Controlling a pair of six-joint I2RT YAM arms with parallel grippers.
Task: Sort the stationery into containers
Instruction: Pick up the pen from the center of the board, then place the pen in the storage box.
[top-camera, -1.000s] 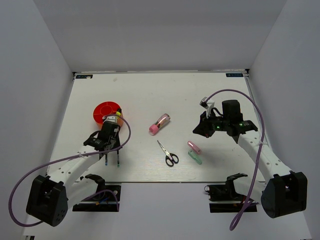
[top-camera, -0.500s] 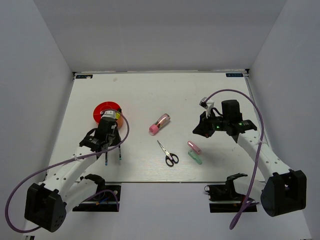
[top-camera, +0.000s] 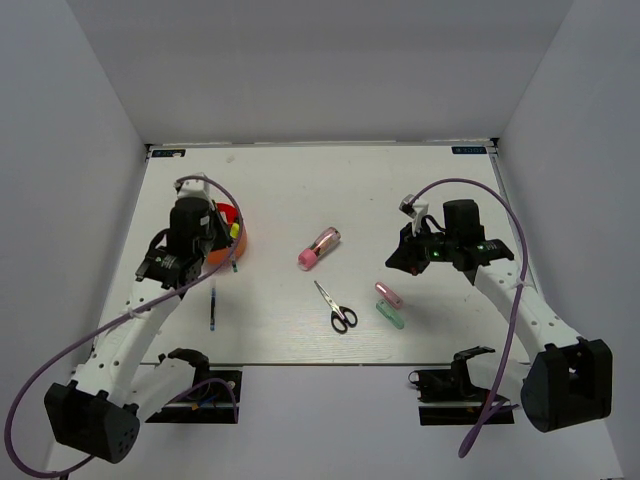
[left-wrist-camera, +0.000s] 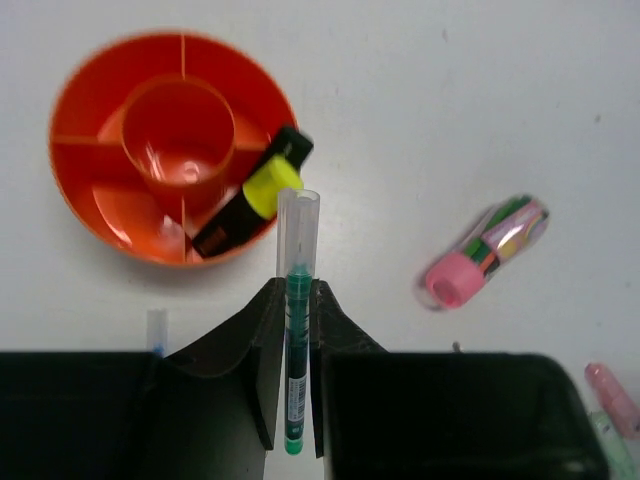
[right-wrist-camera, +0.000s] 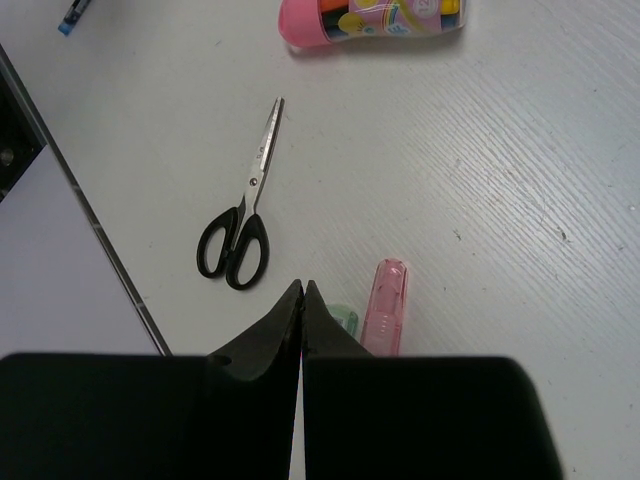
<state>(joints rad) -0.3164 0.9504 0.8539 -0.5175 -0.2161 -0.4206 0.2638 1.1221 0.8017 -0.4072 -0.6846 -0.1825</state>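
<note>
Held the left arm stretched far and left, wrist tipped down above the pot's near side. Pinched a green pen in the left fingers, closed on its barrel, clear cap aimed at the pot's near right rim. Found a highlighter leaning in the pot there, just past the cap. Held the right arm bent over the desk, right fingers shut on nothing, capsules just near of them, scissors to the left.

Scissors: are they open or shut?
Shut. In the right wrist view the scissors have both blades lying together as one thin strip, and the two handle loops sit side by side.
</note>
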